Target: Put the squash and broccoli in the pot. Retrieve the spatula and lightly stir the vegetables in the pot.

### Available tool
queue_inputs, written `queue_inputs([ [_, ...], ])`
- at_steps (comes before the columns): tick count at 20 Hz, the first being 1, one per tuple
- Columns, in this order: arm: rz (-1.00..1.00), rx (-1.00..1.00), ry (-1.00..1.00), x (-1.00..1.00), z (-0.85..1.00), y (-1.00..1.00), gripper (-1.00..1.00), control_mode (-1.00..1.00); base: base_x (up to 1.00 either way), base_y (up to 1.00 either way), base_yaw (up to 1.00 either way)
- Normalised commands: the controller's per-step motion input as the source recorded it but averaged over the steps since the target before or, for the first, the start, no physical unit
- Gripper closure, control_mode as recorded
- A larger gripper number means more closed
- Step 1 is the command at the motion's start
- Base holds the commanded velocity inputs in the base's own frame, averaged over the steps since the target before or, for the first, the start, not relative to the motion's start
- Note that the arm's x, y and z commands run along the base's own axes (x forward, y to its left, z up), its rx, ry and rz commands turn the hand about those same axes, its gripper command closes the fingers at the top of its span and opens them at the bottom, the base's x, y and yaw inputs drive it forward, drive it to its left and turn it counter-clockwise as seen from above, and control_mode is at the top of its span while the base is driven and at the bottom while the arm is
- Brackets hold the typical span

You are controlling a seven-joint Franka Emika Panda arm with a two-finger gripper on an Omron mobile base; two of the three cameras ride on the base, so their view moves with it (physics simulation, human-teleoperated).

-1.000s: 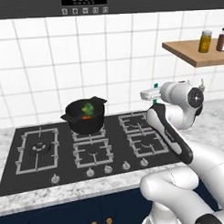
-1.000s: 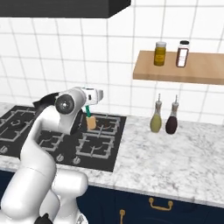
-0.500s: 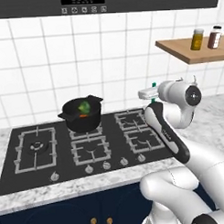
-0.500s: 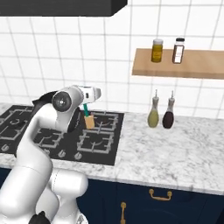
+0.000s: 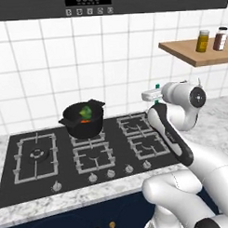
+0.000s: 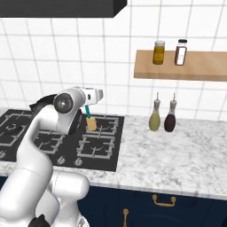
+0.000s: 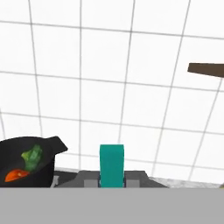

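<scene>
The hand (image 6: pixel 90 106) is clamped on one spatula (image 6: pixel 90 119): its teal handle is largely hidden behind the white wrist, and its tan blade hangs below the hand, above the hob (image 6: pixel 103 146). In the hand view the handle's lower end is cut off. One pot (image 5: pixel 83 120) sits well apart, holding one broccoli (image 5: pixel 86 111) and one squash (image 5: pixel 84 120), the latter partly hidden by the rim. Two bottles (image 6: pixel 162 118) stand on the surface (image 6: pixel 177 159), two jars (image 6: pixel 169 52) on the shelf (image 6: pixel 195 66).

The pot (image 5: pixel 83 121) stands on the hob (image 5: pixel 52 157) — back row; broccoli (image 5: pixel 87 110) and squash (image 5: pixel 83 119) lie inside. The spatula (image 6: pixel 90 119) hangs above the hob's right burners.
</scene>
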Motion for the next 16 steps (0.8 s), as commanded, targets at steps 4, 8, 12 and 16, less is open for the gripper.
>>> queue_inputs([
  [4, 0.00, 0.00, 0.00, 0.00, 0.00, 0.00, 1.00, 1.00, 0.91, 1.00, 0.00],
  [8, 0.09, -0.03, 0.00, 0.24, 0.14, 0.46, 1.00, -1.00, 0.27, 0.50, 0.04],
  [12, 0.30, 0.00, 0.00, 0.81, 0.45, 0.69, 1.00, -1.00, 0.00, 0.00, 0.00],
  [16, 0.30, 0.00, 0.00, 0.76, 0.26, 0.78, 1.00, -1.00, 0.00, 0.00, 0.00],
])
